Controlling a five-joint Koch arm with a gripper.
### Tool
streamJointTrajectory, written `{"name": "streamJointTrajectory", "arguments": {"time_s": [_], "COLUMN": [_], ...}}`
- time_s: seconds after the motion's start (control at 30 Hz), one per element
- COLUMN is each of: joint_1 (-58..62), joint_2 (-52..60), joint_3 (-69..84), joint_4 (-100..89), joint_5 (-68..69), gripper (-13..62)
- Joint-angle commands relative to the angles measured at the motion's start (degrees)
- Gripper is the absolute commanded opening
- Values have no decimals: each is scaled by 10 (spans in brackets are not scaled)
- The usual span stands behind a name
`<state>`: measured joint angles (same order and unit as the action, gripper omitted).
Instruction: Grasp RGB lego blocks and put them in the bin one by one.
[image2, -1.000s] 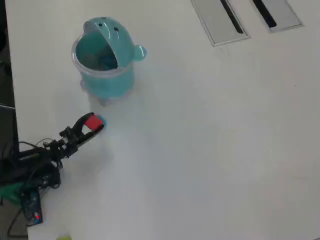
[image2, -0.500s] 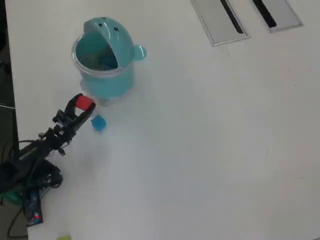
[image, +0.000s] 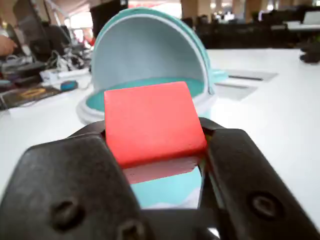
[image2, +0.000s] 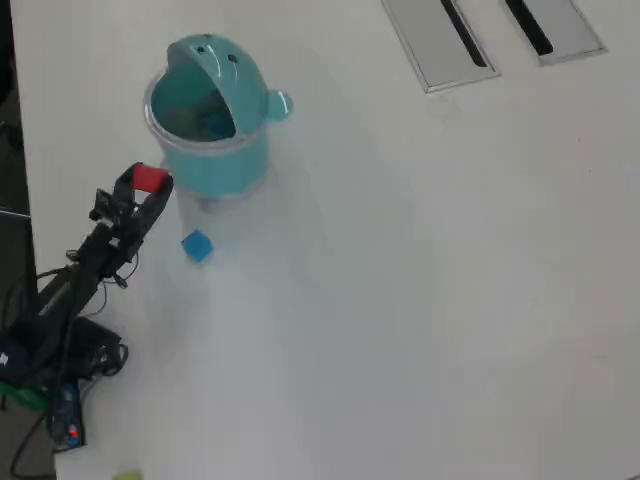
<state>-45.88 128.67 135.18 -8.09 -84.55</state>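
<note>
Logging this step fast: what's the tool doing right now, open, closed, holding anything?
Tool: closed on the red lego block, held just short of the teal bin.

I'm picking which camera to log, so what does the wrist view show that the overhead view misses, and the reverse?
Only the wrist view shows the cluttered desks behind the table and the close grip of the black fingers on the block. Only the overhead view shows the small blue plastic block on the white table. Both show the bright red plastic block held in the gripper and the teal round plastic bin.
</note>
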Motion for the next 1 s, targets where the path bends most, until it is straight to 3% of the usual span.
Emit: {"name": "streamJointTrajectory", "arguments": {"time_s": [0.0, 0.43, 0.77, 0.87, 0.93, 0.97], "joint_1": [-12, -48, -54, -55, -55, -55], "joint_2": [-15, -350, -471, -485, -484, -481], "joint_3": [-78, -433, -547, -549, -550, -551], "joint_4": [-1, 11, 4, 5, 4, 5], "joint_5": [-18, -40, -42, -110, -120, -138], "gripper": [92, 87, 88, 177, 185, 240]}}
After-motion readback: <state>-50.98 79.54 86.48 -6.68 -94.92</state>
